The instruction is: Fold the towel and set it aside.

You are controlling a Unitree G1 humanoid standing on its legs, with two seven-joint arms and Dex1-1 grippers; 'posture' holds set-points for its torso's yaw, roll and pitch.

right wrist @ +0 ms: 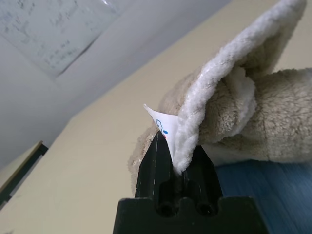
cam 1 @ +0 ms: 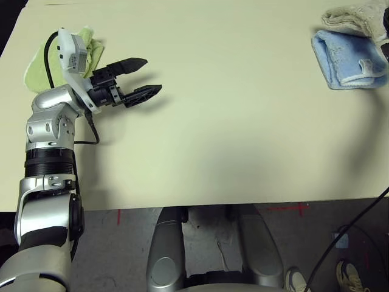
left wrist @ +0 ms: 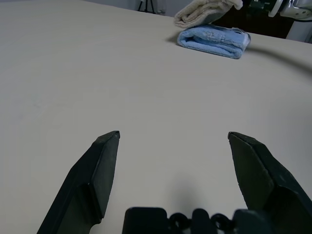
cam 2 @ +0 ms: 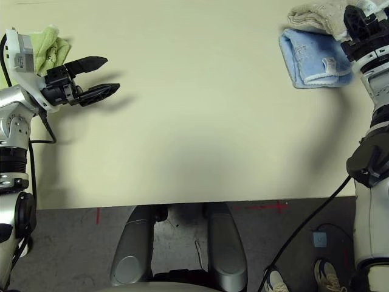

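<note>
The white tag (right wrist: 158, 122) on the beige towel (right wrist: 253, 126) shows blue and red marks, unreadable. The right pincer (right wrist: 178, 161) is clenched on that towel's edge, above the light blue towel (cam 2: 310, 55). Far from it across the surface (cam 1: 231, 121), the left pincer (cam 1: 143, 76) gapes wide, holding nothing.

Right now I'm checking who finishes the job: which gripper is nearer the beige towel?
Right. The right gripper is shut on the beige towel's edge, over the blue towel. The left gripper hovers open across the table, beside the green towel.
</note>
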